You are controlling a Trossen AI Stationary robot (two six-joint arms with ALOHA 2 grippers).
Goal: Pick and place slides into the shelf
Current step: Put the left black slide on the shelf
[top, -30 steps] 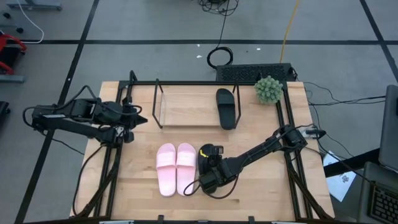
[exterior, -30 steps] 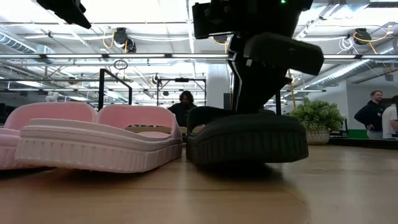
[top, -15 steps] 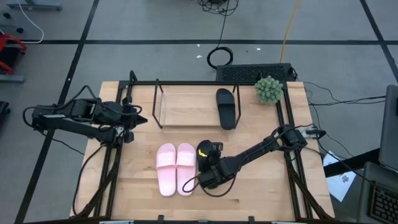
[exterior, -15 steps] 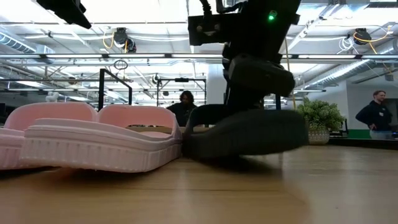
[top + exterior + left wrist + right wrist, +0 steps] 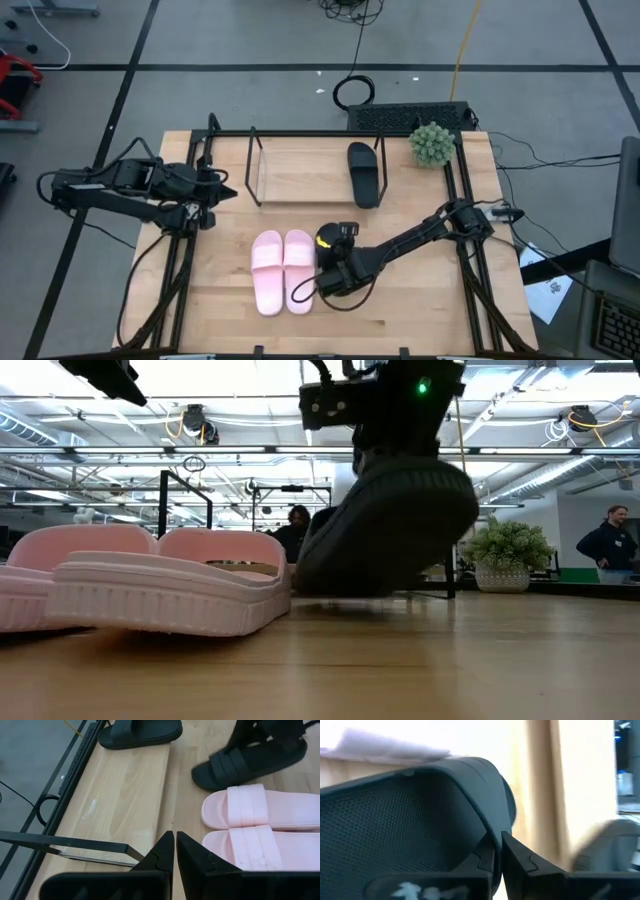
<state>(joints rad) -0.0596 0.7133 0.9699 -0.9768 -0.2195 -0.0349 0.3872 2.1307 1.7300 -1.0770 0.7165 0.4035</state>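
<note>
Right gripper (image 5: pixel 338 272) low centre of the high view, clamped on the black slide (image 5: pixel 395 525) at the strap; in the right wrist view, fingers (image 5: pixel 517 857) pinched together over the slide's dark textured strap (image 5: pixel 420 815). In the low view, slide tipped steeply, one end near the tabletop (image 5: pixel 400 670) at centre frame, the other end raised toward upper right; arm body with a lit green indicator directly above it. Contact between low end and table: cannot tell.

Immediately left of the gripper in the high view: pink pair (image 5: pixel 283 270), side by side, flat on the table, nearer one just beside the held slide. In the low view, pink soles (image 5: pixel 165 595) filling the left half of the frame.

Upper centre of the high view: shelf (image 5: pixel 300 172), black rod frame around a pale board. Second black slide (image 5: pixel 364 172) lying on the right end of the board; rest of board bare.

Small potted plant (image 5: pixel 432 144) at upper right of the table, just right of the shelf.

Left gripper (image 5: pixel 225 191) at left of the high view, near the shelf's left end, parked above the table edge; fingers (image 5: pixel 162 855) pressed together with nothing between them in the left wrist view.

Person (image 5: pixel 610 550) at far right of the low view, in the room beyond.
</note>
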